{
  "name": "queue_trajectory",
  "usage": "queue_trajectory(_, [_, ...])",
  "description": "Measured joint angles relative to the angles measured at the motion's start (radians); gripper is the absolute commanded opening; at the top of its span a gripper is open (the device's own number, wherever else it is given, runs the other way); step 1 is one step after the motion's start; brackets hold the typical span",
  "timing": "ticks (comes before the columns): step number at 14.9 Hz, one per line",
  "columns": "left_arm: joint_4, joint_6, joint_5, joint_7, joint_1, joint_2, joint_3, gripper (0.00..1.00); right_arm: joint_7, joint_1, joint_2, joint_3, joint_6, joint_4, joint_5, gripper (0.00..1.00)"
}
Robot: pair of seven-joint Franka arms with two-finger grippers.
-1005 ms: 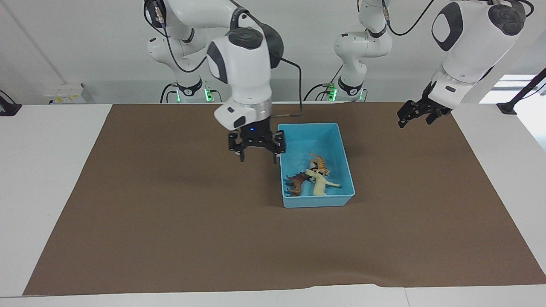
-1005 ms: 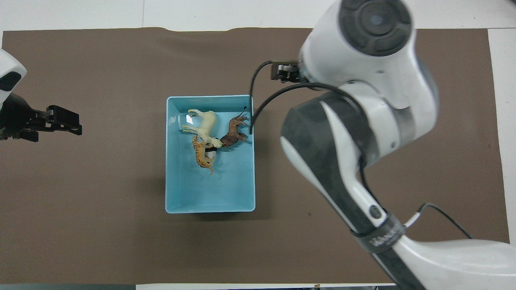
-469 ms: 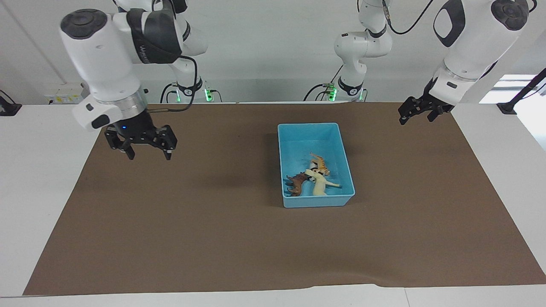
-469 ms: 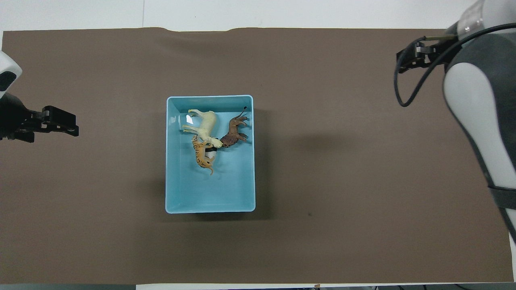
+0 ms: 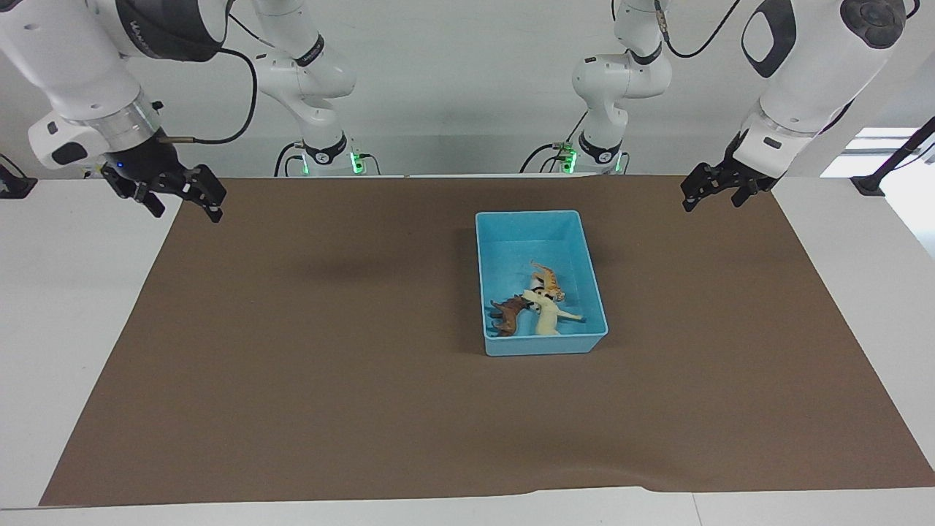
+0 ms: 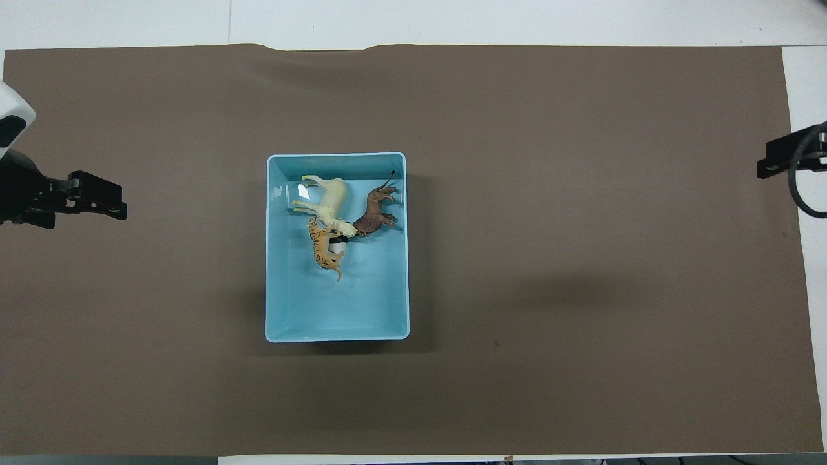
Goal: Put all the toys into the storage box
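Now the right gripper (image 5: 182, 203) hangs raised over the edge of the brown mat (image 5: 365, 380) at its own end of the table, fingers spread and empty. A second ago it hovered beside the storage box (image 5: 537, 217); it has since swung well away. The left gripper (image 5: 714, 191) waits over its end, fingers spread. Inside the box, touching one another, lie the horse (image 6: 326, 203), lion (image 6: 375, 210), tiger (image 6: 323, 248) and mostly hidden panda (image 6: 336, 243), well apart from both grippers.
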Motion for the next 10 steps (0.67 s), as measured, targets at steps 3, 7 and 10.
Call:
queue_trajectory(3, [0.0, -0.001, 0.0, 0.006, 0.0, 0.002, -0.002, 1.0, 0.0, -0.002, -0.058, 0.002, 0.001, -0.036, 0.001, 1.0])
queue_trajectory(7, [-0.004, -0.001, 0.0, 0.006, 0.001, 0.002, 0.0, 1.0, 0.0, -0.002, -0.056, 0.002, 0.02, -0.055, 0.001, 1.0])
queue_trajectory(10, [-0.01, -0.002, 0.0, 0.006, 0.001, 0.002, 0.0, 1.0, 0.0, -0.002, -0.055, 0.003, 0.02, -0.06, 0.001, 1.0])
